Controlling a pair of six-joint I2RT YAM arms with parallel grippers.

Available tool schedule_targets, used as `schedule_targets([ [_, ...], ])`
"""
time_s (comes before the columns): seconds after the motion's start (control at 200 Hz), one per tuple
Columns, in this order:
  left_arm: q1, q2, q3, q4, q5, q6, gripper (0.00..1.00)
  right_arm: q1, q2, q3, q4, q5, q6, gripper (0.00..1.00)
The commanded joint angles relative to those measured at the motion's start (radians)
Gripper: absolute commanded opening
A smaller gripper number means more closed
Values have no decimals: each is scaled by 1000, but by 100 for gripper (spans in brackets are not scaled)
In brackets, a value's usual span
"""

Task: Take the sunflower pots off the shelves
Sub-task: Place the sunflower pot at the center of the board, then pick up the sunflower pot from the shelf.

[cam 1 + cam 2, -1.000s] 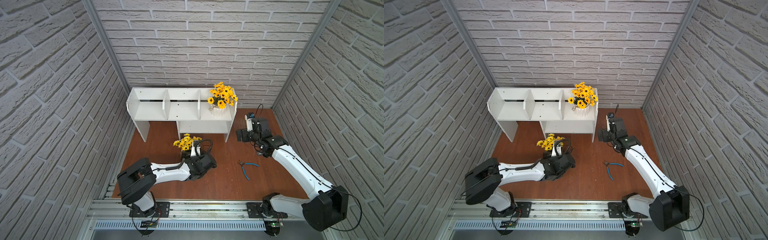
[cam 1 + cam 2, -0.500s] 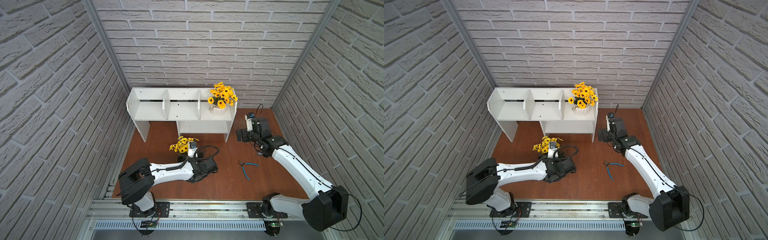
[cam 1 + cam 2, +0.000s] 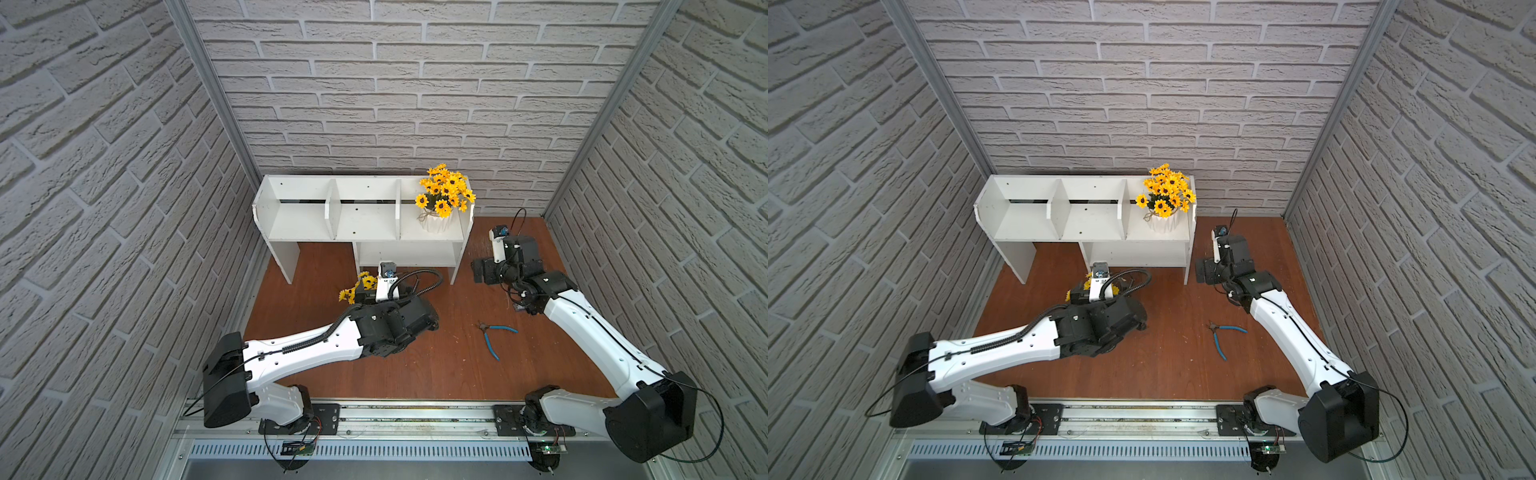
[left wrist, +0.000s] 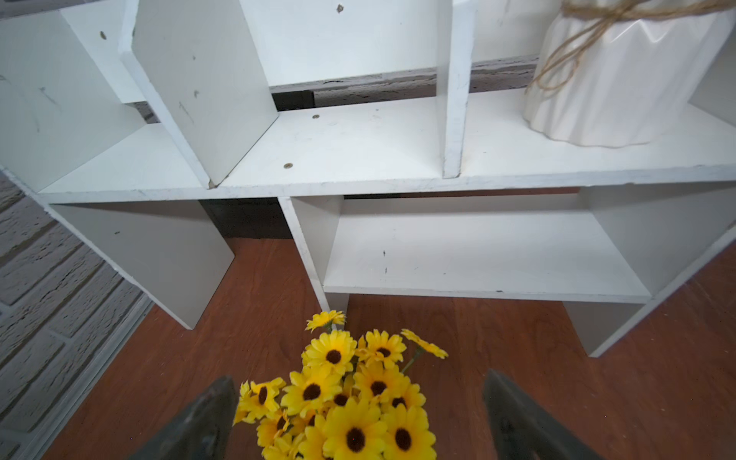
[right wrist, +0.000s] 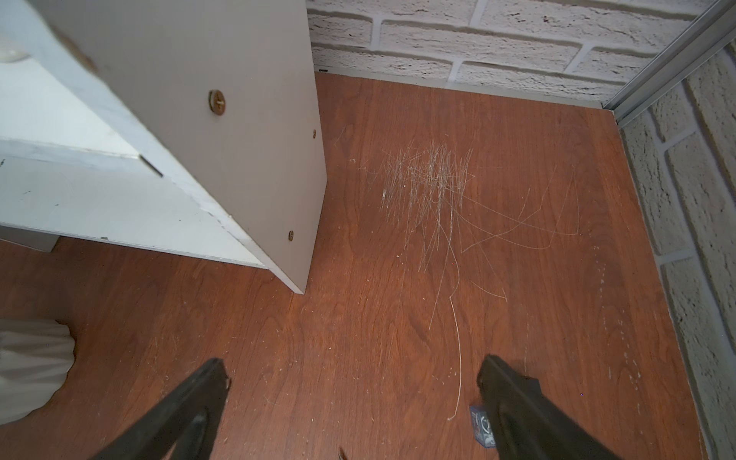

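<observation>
One sunflower pot [image 3: 436, 222] [image 3: 1163, 222] [image 4: 621, 79], white and ribbed with a twine bow, stands in the right upper compartment of the white shelves [image 3: 365, 228] [image 3: 1092, 228] [image 4: 358, 151]. The other sunflower pot [image 5: 32, 366] sits on the wooden floor in front of the lower cubby. Its yellow flowers [image 3: 357, 286] [image 3: 1067, 296] [image 4: 350, 398] rise between the wide-apart fingers of my left gripper [image 3: 365, 296] [image 4: 354, 382], which is open over it. The left wrist view hides that pot's body. My right gripper [image 3: 480, 270] [image 5: 350, 366] is open and empty, well above the floor beside the shelves' right panel leg [image 5: 239, 119].
Blue-handled pliers [image 3: 492, 336] [image 3: 1221, 336] lie on the floor between the two arms. A small blue item [image 5: 480, 428] lies by my right gripper's finger. Brick walls close in the back and both sides. The floor by the right gripper is scratched.
The flower bunch on the floor shifted slightly left compared with a second ago. My left wrist has tipped up over it. The right arm has not moved.
</observation>
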Motion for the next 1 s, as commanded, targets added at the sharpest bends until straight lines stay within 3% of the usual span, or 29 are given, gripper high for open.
schedule_targets([
  [0.0,42,-30,13,204,125,337,98,-5,-26,2,30,-9,7,100],
  [0.18,135,-85,68,282,357,576,98,-5,-34,0,29,-28,8,100],
  [0.32,260,-160,86,299,652,669,98,-4,-45,1,28,-63,4,100],
  [0.505,445,-257,96,302,1004,706,98,-1,-62,2,38,-153,2,100],
  [0.72,665,-273,105,248,1373,696,98,12,-79,-12,64,-314,-33,99],
  [0.885,831,-307,14,317,1521,631,98,37,-110,-17,76,-462,-62,98],
  [0.995,875,-326,-16,347,1492,599,98,73,-118,-2,57,-531,-83,97],
])
